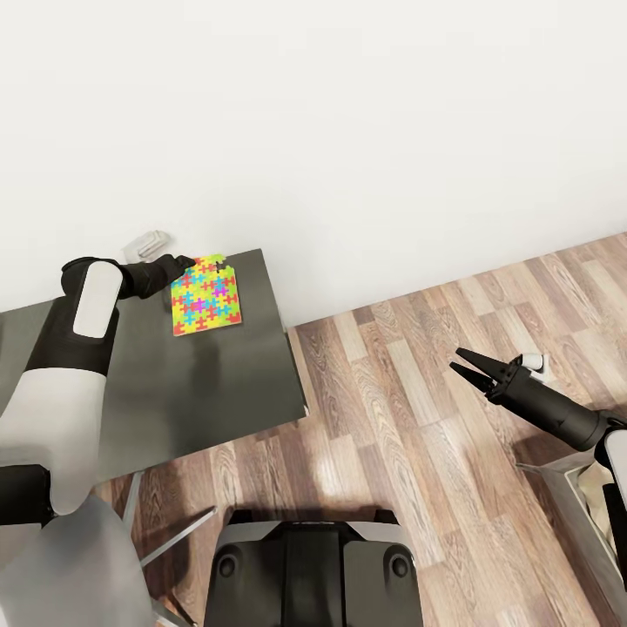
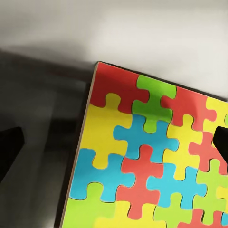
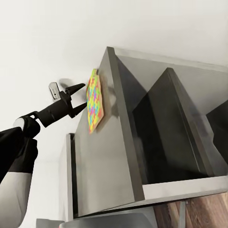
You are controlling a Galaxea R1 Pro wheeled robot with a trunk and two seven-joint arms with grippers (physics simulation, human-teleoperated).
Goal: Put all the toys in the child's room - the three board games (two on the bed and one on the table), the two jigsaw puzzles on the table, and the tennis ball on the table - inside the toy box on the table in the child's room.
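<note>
Jigsaw puzzle (image 1: 205, 296) lies flat on the dark grey surface (image 1: 218, 383), at its far corner close to the white wall (image 1: 348, 131); its far edge sits at the surface edge, maybe slightly overhanging, cannot tell for sure; left gripper (image 1: 185, 264) is at the puzzle's far left corner, fingers spread, one dark finger (image 2: 10, 147) off to the side over bare surface, the other finger (image 2: 221, 140) over the coloured face; not clamped on anything, contact with the puzzle cannot be told; right wrist view shows the same left gripper (image 3: 78, 97) with open fingers right beside the puzzle (image 3: 94, 100) edge; right gripper (image 1: 468, 366) hangs over the wood floor (image 1: 418, 418), well apart from the surface, fingers parted, empty; small pale object (image 1: 148, 244) sits just behind the left arm near the wall, too unclear to name; toy box not identifiable here.

Handling judgement: puzzle looks thin, stiff, light, with a smooth printed face, so likely slippery and hard to pinch from above while flat; best grip is probably across the thin edge at the corner near the surface edge, one finger above and one below, or slide it outward first; squeeze gently, since a thin board could tip or skate away; step in hand looks like lining up the grasp.
</note>
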